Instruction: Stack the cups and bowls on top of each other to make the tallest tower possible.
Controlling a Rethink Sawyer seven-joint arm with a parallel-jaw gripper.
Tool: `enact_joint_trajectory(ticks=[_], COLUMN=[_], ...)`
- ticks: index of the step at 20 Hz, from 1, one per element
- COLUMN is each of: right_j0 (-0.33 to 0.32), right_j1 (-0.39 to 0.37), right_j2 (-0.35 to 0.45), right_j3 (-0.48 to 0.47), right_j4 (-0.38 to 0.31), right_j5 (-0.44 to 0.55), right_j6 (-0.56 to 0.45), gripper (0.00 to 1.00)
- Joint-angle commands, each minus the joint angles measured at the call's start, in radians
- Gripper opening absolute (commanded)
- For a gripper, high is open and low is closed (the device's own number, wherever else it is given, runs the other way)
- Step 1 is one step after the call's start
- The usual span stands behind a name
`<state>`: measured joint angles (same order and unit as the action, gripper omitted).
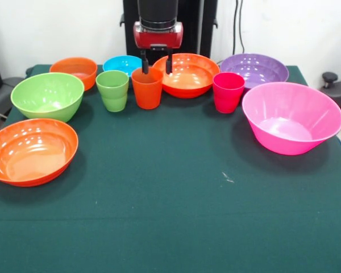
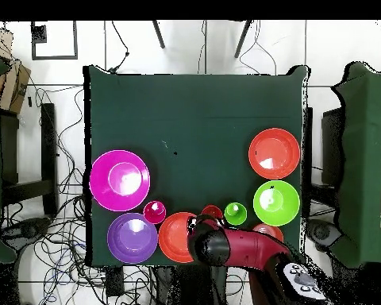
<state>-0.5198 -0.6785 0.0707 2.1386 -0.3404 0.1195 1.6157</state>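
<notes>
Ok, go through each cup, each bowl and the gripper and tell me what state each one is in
Green cup: upright, empty, unstacked.
Orange cup: upright, under the gripper.
Magenta cup: upright, empty.
Pink bowl: upright, empty.
Purple bowl: upright, empty.
Green bowl: upright, empty.
Near orange bowl: upright, empty.
Gripper: open, holding nothing.

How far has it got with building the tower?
Nothing is stacked yet: the green cup, magenta cup and all the bowls, such as the pink bowl, stand apart on the table. In hand: the open gripper hangs over the orange cup. All the stacking is left.
</notes>
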Motion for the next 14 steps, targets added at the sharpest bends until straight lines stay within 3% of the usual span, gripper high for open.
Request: enact_joint_trajectory(ticks=[1,14], right_j0=[-0.002,0.013], right_j1=[0.087,0.144], right_j2=[0.068,0.065], right_j3=[-0.098,-0.127], right_j4=[-0.080,-0.086], right_j5=[-0.042,-0.087], right_j6=[0.045,0.081], gripper=[1.00,1.00])
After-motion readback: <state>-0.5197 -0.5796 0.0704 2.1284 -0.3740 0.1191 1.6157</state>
